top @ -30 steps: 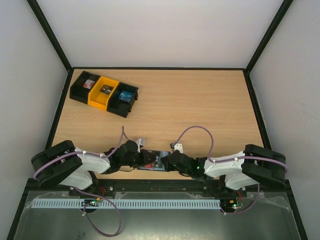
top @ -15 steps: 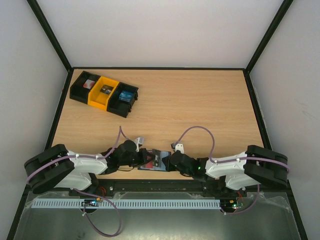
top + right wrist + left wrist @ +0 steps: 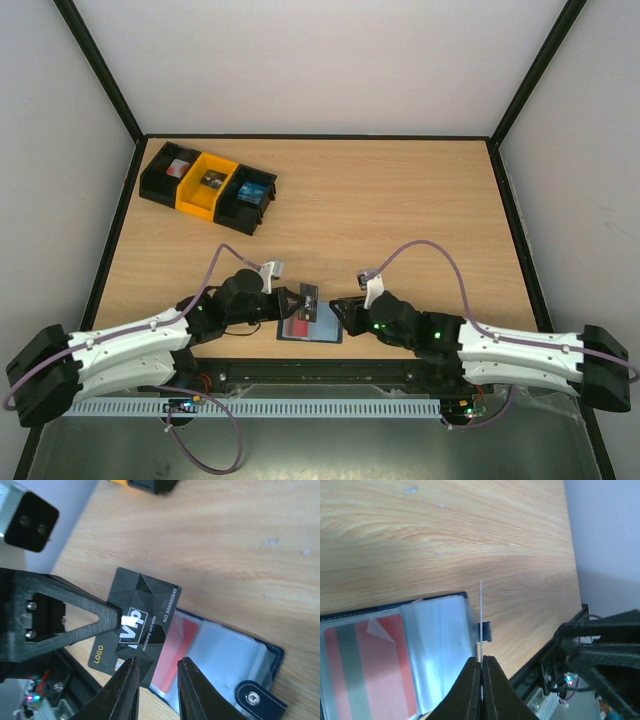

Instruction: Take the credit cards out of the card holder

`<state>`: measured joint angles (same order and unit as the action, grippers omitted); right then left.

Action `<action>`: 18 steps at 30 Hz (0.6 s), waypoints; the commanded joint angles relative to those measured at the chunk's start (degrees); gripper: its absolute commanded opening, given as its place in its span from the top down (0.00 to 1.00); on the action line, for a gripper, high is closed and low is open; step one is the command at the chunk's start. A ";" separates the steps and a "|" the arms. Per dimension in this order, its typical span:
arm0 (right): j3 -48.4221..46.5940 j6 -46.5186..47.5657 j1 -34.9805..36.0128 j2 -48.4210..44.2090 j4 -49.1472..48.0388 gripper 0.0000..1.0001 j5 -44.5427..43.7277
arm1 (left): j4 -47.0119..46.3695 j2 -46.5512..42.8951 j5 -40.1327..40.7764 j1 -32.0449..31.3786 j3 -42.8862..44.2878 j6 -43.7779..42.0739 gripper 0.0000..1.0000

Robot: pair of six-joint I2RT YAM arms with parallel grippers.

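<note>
Flat and open on the table (image 3: 400, 220), close to the near edge and about midway along it: the card holder (image 3: 325, 334), dark blue, clear window (image 3: 440, 650) facing up, closing tab (image 3: 254, 697) sticking out from one side. Behind the window, a red card (image 3: 370, 670) with a grey stripe. Directly over the holder's far edge, tilted up: a black card (image 3: 308, 299) with pale lettering, clamped between the closed fingers of the left gripper (image 3: 481, 660) and seen edge-on there as a thin pale line. At the holder's right end, well above it: the right gripper (image 3: 157, 661), fingers apart, nothing pinched between them, the black card's corner and the red card showing in the gap. Well apart, near the far left corner: a row of bins (image 3: 208, 187), black, yellow, black, each with a small object too small to identify.
</note>
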<state>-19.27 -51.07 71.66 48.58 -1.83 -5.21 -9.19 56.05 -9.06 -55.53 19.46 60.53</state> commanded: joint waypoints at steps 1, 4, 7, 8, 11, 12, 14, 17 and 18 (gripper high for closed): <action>-2.78 6.69 0.41 -8.26 7.79 0.77 -0.15 | 9.01 -5.27 -3.59 0.38 4.51 -7.94 0.97; -3.86 9.09 0.42 -14.49 9.56 0.75 0.91 | 9.76 -8.38 -9.00 0.36 6.44 -11.34 0.97; -7.59 11.58 0.41 -17.56 11.64 0.69 4.42 | 11.61 -9.54 -13.01 0.25 8.71 -14.24 0.97; -8.81 12.61 0.41 -17.79 12.19 0.67 5.92 | 11.98 -9.74 -13.96 0.23 9.12 -14.90 0.97; -12.63 14.35 0.41 -16.53 15.07 0.54 8.18 | 11.80 -10.08 -16.58 0.26 9.54 -16.29 0.97; -13.98 15.18 0.41 -15.63 16.42 0.51 8.53 | 11.42 -10.16 -17.84 0.26 9.62 -16.94 0.97; -16.93 16.86 0.41 -13.72 19.25 0.48 8.76 | 11.36 -10.19 -19.76 0.11 9.84 -18.11 0.97; -19.98 18.60 0.42 -10.94 22.16 0.46 8.77 | 11.66 -10.96 -21.13 -0.16 9.89 -19.68 0.97; -20.55 19.16 0.37 -10.45 22.79 0.45 8.43 | 11.40 -11.36 -21.56 -0.25 9.69 -20.09 0.97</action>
<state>-36.58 -36.18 71.66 35.83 14.02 2.42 1.48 46.28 -26.11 -55.44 28.12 44.18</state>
